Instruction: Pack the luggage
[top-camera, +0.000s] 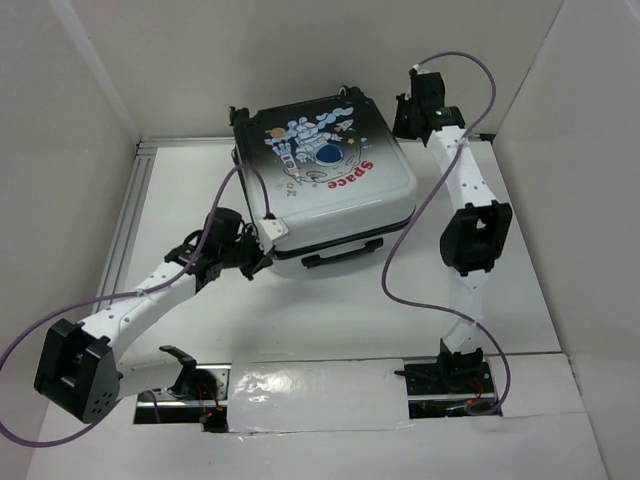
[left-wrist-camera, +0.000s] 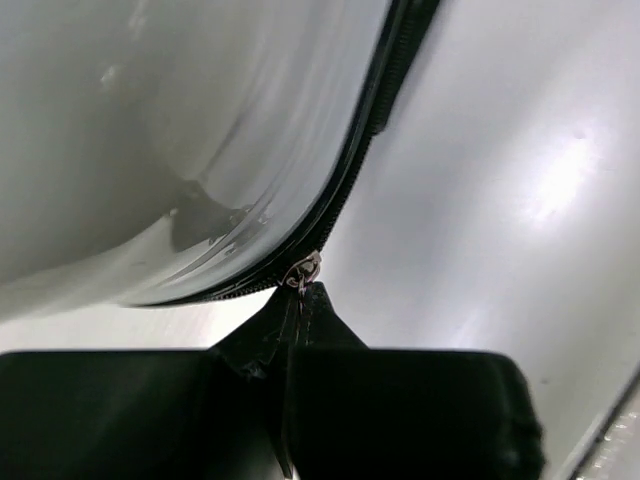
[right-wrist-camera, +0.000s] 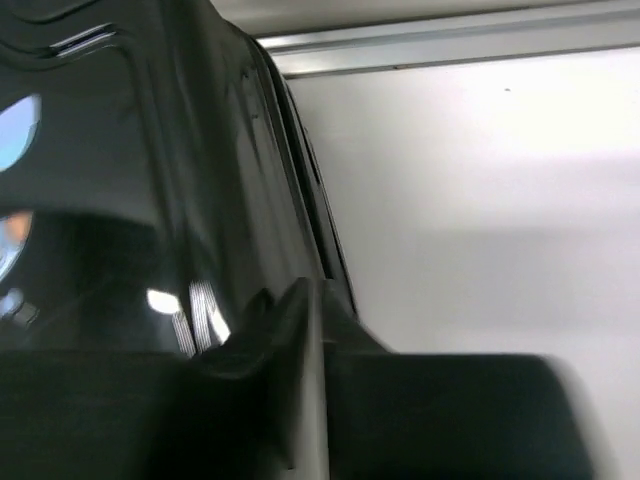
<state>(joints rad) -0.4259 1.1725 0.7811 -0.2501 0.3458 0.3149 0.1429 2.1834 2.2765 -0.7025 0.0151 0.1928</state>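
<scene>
The luggage (top-camera: 330, 180) lies flat and closed at the back middle of the table, astronaut print and red "Space" facing up. My left gripper (top-camera: 262, 240) is at its near-left corner, shut on the metal zipper pull (left-wrist-camera: 303, 272), which sits on the black zip line of the white shell (left-wrist-camera: 150, 130). My right gripper (top-camera: 403, 108) is against the far-right corner of the luggage. In the right wrist view its fingers (right-wrist-camera: 300, 330) stand almost together beside the glossy black shell (right-wrist-camera: 150, 200), with only a thin slit and nothing between them.
White walls enclose the table (top-camera: 520, 250) on three sides. An aluminium rail (top-camera: 140, 200) runs along the left and back edges. Purple cables (top-camera: 400, 280) loop off both arms. A taped strip (top-camera: 315, 395) lies between the arm bases.
</scene>
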